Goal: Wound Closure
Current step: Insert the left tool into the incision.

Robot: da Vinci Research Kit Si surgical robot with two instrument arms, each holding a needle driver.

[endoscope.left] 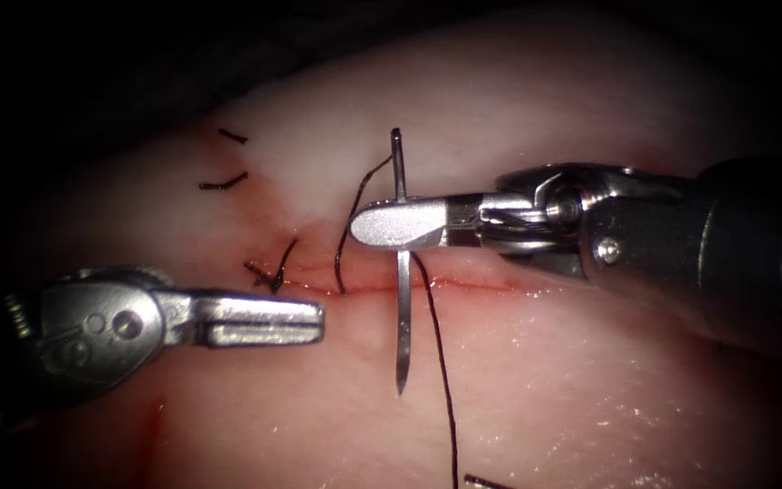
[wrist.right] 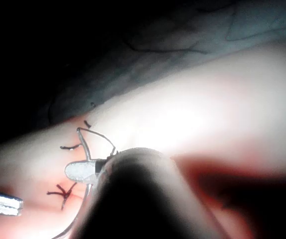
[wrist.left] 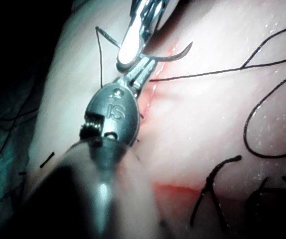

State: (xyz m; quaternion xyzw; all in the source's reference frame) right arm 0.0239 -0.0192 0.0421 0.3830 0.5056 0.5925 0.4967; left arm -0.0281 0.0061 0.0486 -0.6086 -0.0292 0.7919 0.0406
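Left tool (endoscope.left: 264,319): jaws together, holding nothing, tip near the cut (endoscope.left: 472,282) on its left stretch, just below the knot (endoscope.left: 269,272). Two cut ends (endoscope.left: 224,183) lie on the tissue (endoscope.left: 590,380) above it. Thread (endoscope.left: 348,226) enters the cut right of the knot. Right tool (endoscope.left: 400,224): jaws clamped on the needle (endoscope.left: 401,317) about a third of the way from its swaged end. The needle is free of the tissue, crossing above the cut, point toward the viewer. Judgement: keep the grip firm and square to the curve; keep the trailing thread clear of the point.
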